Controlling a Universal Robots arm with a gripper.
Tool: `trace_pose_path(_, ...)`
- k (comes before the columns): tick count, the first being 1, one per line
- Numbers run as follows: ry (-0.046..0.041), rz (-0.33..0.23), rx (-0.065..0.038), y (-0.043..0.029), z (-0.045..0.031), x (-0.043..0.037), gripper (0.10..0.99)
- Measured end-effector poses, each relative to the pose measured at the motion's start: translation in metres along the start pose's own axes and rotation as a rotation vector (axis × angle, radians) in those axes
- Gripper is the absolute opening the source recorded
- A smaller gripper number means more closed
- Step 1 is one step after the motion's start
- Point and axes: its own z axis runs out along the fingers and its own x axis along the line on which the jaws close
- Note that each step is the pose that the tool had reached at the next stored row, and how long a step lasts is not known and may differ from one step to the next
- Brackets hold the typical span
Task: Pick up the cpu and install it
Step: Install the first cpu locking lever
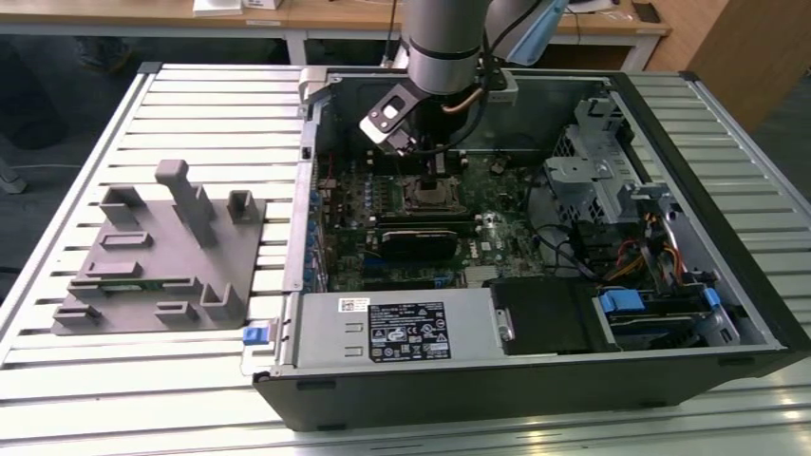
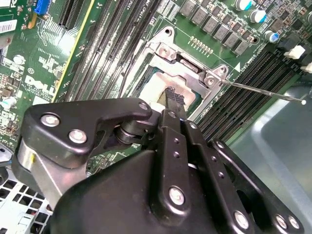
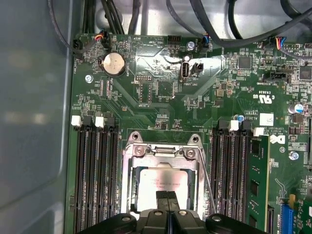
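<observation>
cpu [image 3: 163,179]: lay flat inside the metal socket frame [image 3: 161,152], within the computer case [image 1: 507,399] on the desk [image 1: 190,104].
gripper [image 3: 167,195]: fingers [image 3: 162,201] clenched together, grasping nothing; tips at the cpu's top, contact unclear.
step: likely seating; needed a straight, light press, corners kept level.
room: frame edges close all round; lever wire [image 3: 207,181] just beside; memory slots [image 3: 95,175] flanking.

Support surface: a table [image 1: 190,104] of pale metal slats with grooves between them. Two items rest directly on it. A grey fixture [image 1: 159,256] with upright posts and low blocks sits flat toward the exterior view's left. An open black computer case [image 1: 533,389] lies on its side toward the exterior view's right. A narrow strip of bare slats separates the two.
</observation>
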Motion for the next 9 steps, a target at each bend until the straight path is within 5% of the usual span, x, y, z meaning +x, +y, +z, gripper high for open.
trace_pose_path(9, 0.0001, 0.0, 0.0, 0.0002, -0.0055, 0.0001, 0.106)
